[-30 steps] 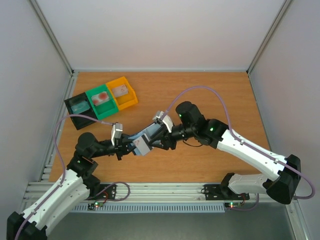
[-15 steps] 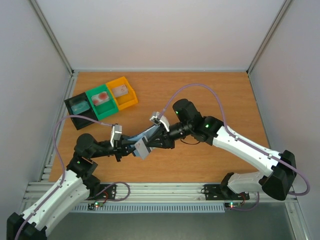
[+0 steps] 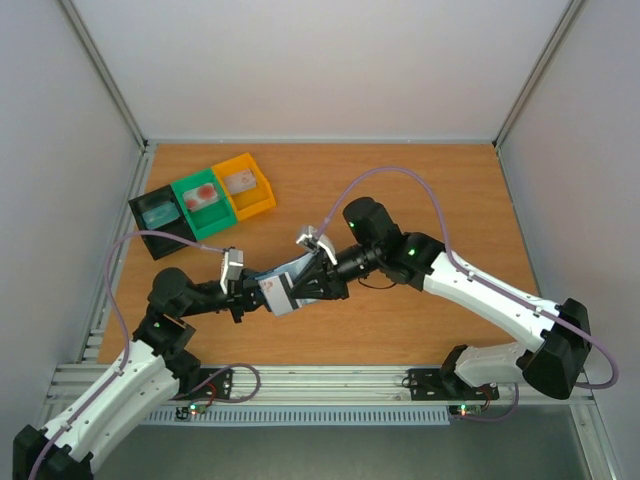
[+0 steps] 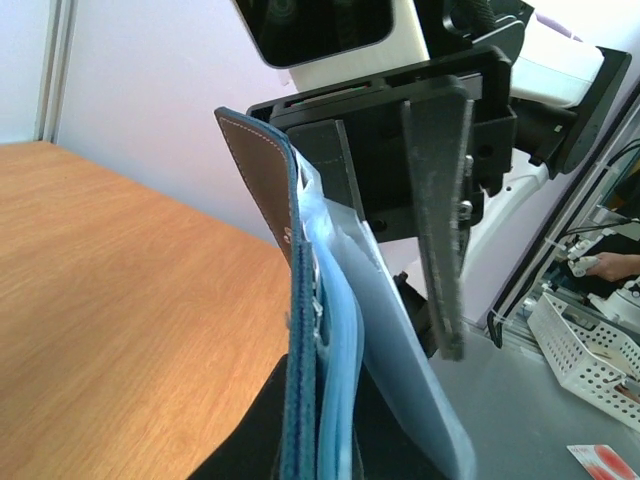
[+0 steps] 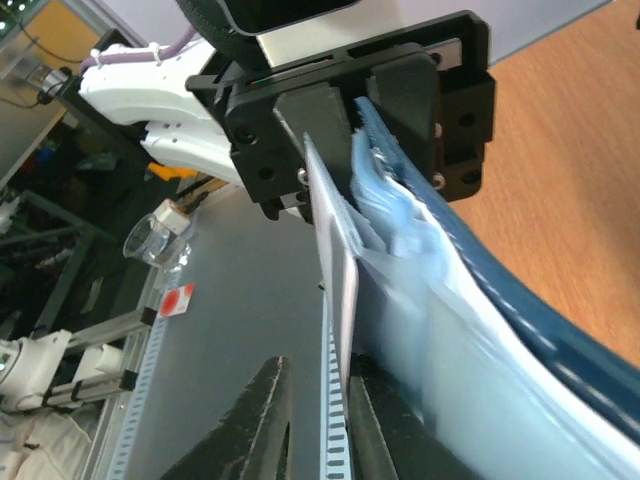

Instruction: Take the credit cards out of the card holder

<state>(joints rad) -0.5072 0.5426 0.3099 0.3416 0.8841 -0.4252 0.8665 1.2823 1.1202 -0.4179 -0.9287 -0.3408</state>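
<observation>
The card holder (image 3: 298,268), a navy wallet with light blue pockets, is held off the table between both arms. My left gripper (image 3: 246,291) is shut on its lower end. In the left wrist view it stands edge-on (image 4: 296,330), clamped at the bottom by that gripper (image 4: 320,445). A pale credit card (image 3: 272,294) sticks out of a pocket; in the right wrist view its thin edge (image 5: 334,290) lies between my right gripper's fingers (image 5: 268,420). My right gripper (image 5: 315,425) is open, one finger touching the card and the other apart from it. It also shows in the top view (image 3: 292,290).
Three bins sit at the table's far left: black (image 3: 150,232) with a teal card, green (image 3: 216,224) with a pale red-marked card, yellow (image 3: 262,200) with a pale card. A red-marked card (image 5: 176,298) lies on the grey floor beyond the table's near edge.
My right arm has moved left toward the left gripper, bringing its fingers down over the card's edge. The card holder has tilted flatter. The left gripper has stayed put.
</observation>
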